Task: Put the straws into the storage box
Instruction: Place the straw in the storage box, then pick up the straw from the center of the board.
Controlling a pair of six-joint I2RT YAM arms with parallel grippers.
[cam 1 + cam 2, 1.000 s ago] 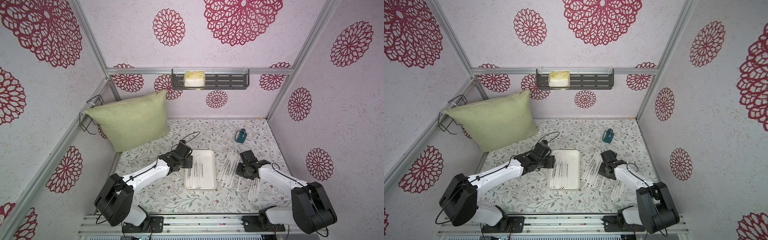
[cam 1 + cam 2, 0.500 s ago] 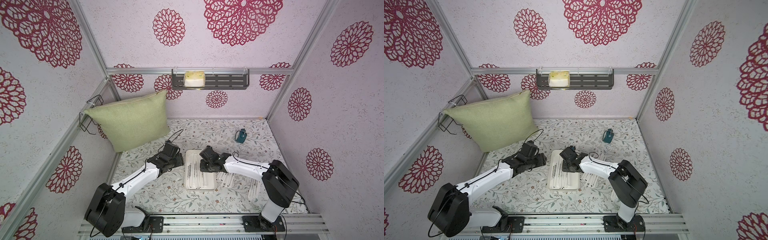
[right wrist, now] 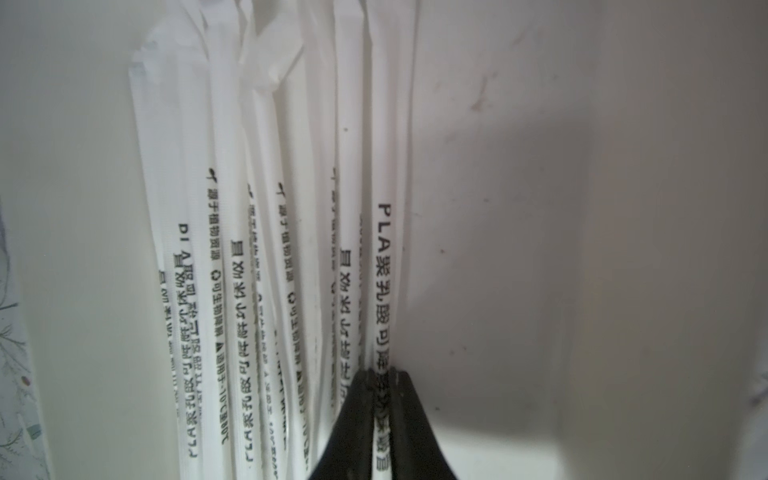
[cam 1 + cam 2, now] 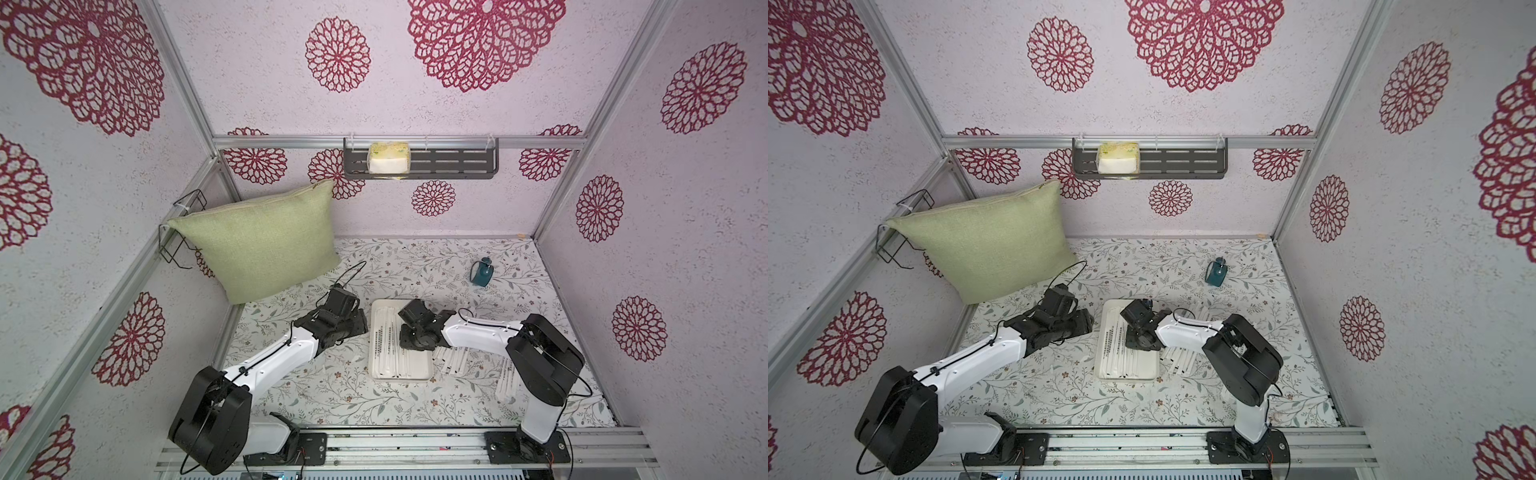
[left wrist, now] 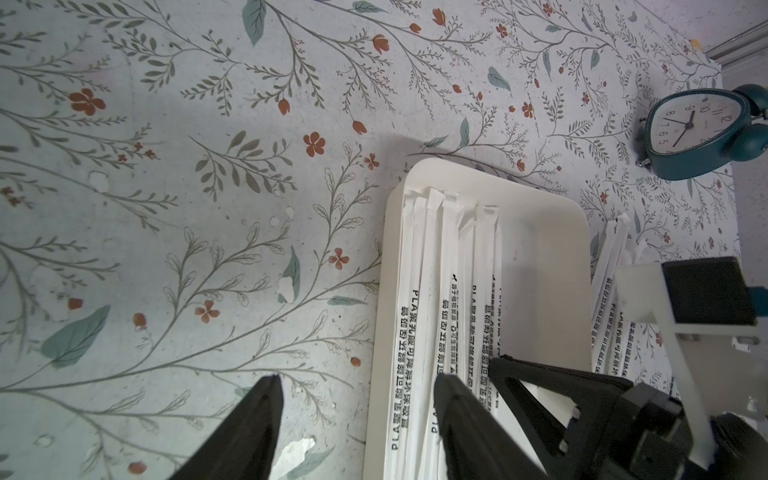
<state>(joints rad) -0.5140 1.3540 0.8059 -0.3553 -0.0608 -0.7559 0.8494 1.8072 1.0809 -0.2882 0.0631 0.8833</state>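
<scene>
The storage box [image 4: 401, 377] is a shallow white tray at the middle of the floral table, seen in both top views [image 4: 1127, 377]. Several straws [image 4: 384, 357] in white printed wrappers lie lengthwise along its left side [image 5: 449, 257]. My right gripper [image 3: 383, 372] is low over the tray [image 3: 519, 208], shut on one straw [image 3: 388, 270] beside those lying there. My left gripper [image 5: 359, 377] is open and empty, straddling the tray's left rim. More loose straws [image 4: 455, 361] lie on the table right of the tray, partly hidden under the right arm.
A teal alarm clock [image 4: 482, 272] stands at the back right. A green pillow [image 4: 262, 241] leans in the back left corner against a wire rack. A dark slotted shelf [image 4: 419, 164] on the back wall holds a yellow-white packet. Another straw bundle [image 4: 508, 382] lies near the right arm's base.
My right gripper swung left from the loose straws to over the tray, carrying a straw. My left gripper drew back from over the tray to its left rim.
</scene>
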